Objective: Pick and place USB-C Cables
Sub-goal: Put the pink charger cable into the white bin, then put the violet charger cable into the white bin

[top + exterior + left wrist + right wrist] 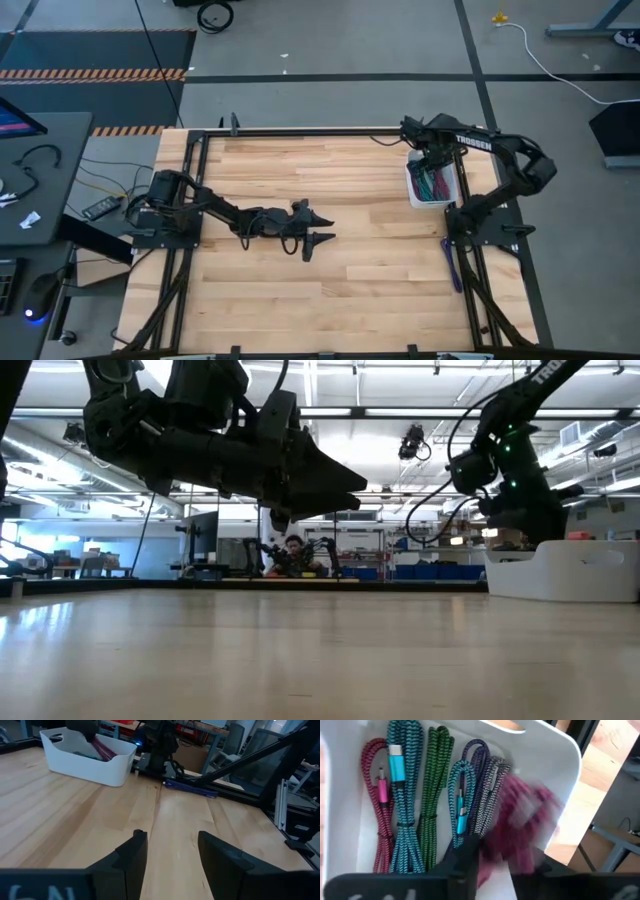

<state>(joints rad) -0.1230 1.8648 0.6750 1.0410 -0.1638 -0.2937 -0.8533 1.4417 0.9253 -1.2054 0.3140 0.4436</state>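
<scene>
Several braided USB-C cable bundles lie side by side in the white bin [540, 750]: red [377, 805], teal [400, 815], green [432, 800], a second teal [460, 805], purple [476, 755] and grey [491, 795]. A maroon bundle [520, 830] shows blurred over the bin's inside, just ahead of my right gripper [495, 875], which hangs open above the bin [432, 185]. My left gripper [172, 855] hovers open over bare wood at the table's middle [325, 227], holding nothing. My right gripper points down into the bin from above, with the maroon bundle's near end [492, 855] between its fingers. The bundle is blurred, and I cannot tell whether the fingers touch it.
The white bin [565, 570] sits at the table's far right, next to the right arm's base [470, 215]. A purple strip [455, 265] lies along the right frame rail [190, 786]. Bare wood spreads across the table's middle and near side [300, 290]. A person shows far off in the room [293, 550].
</scene>
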